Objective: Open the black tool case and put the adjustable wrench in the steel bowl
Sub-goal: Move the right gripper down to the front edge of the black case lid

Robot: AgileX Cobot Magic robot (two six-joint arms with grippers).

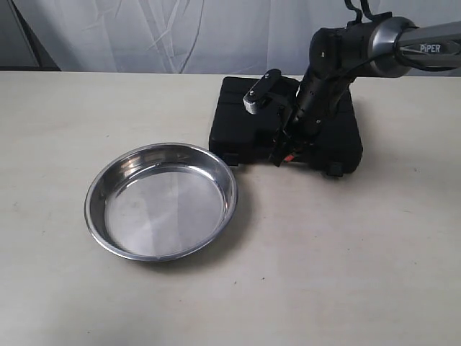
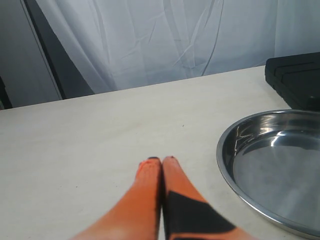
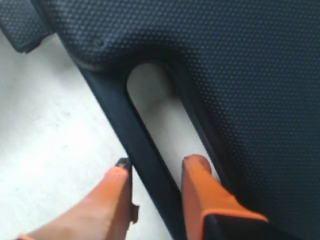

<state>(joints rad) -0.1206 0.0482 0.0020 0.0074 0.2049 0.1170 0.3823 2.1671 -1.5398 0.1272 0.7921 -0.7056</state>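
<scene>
Exterior: the closed case [image 1: 234, 130] lies just beside the bowl [image 1: 160, 200]; the wrench is unseen, presumably inside. Left wrist: the left gripper [image 2: 161, 165] waits closed and empty. Right wrist: the right gripper [image 3: 155, 170], jaws apart, straddles the handle [image 3: 137, 150], probably for opening.

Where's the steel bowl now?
Exterior view: the shallow round stainless-steel bowl sits left of centre, beside the near-left corner of the closed black tool case.
</scene>
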